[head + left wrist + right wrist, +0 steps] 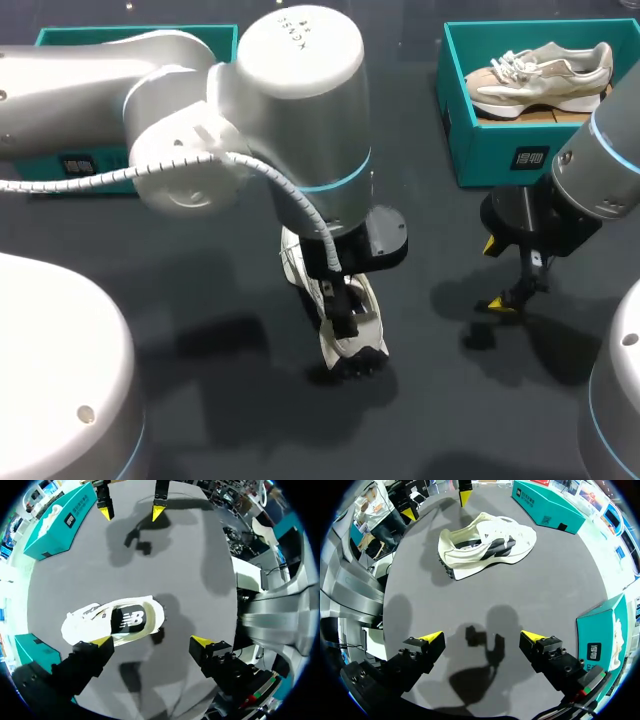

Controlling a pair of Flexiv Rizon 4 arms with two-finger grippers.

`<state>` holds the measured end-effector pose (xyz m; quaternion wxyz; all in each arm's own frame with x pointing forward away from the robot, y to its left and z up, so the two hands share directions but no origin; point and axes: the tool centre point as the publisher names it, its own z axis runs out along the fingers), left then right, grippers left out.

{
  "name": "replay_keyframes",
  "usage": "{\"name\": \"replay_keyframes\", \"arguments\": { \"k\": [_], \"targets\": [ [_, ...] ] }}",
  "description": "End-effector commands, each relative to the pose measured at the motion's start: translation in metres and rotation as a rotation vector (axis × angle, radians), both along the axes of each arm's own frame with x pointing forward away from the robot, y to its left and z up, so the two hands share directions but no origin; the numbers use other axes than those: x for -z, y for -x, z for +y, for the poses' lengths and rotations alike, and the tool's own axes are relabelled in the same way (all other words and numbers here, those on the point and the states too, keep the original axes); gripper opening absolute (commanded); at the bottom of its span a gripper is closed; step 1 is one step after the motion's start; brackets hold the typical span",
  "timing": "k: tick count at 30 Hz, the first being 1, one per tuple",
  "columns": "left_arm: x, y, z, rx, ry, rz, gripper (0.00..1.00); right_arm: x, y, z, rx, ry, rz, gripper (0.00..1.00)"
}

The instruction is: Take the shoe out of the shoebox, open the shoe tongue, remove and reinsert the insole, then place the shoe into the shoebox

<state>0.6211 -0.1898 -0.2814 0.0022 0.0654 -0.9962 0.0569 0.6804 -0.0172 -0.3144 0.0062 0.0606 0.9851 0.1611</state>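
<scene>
Our left jaws stand open over the white shoe at lower centre; our right jaws stand open over the desk at right

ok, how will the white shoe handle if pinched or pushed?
Probably light: the white shoe looks like a thin-walled runner. Its upper likely buckles under a pinch; the thick sole looks stiffer. Its lugged tread may grip the table, not slide.

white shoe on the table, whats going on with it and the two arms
The white shoe lies on the dark table. The left gripper hangs just over it, open and not gripping. The right gripper hovers open above bare table beside the shoe. A beige shoe sits in the teal shoebox further back.
</scene>
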Motion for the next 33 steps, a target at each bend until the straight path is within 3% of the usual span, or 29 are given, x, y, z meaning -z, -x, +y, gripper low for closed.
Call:
{"name": "replay_keyframes", "arguments": {
  "k": [1,10,25,33],
  "targets": [
    [0.021,0.010,-0.008,-0.248,0.006,-0.052,1.00,0.001,0.001,0.001,0.001,0.003,-0.002,1.00],
    [0.046,0.010,-0.024,-0.233,-0.013,-0.059,1.00,0.001,0.001,0.001,0.001,0.003,-0.002,1.00],
    [0.070,0.009,-0.041,-0.179,-0.005,-0.038,1.00,0.001,0.001,0.001,0.001,0.003,-0.002,1.00],
    [0.089,0.011,-0.042,-0.184,-0.028,-0.018,0.89,0.001,0.001,0.001,0.001,0.003,-0.002,1.00]
  ]
}}
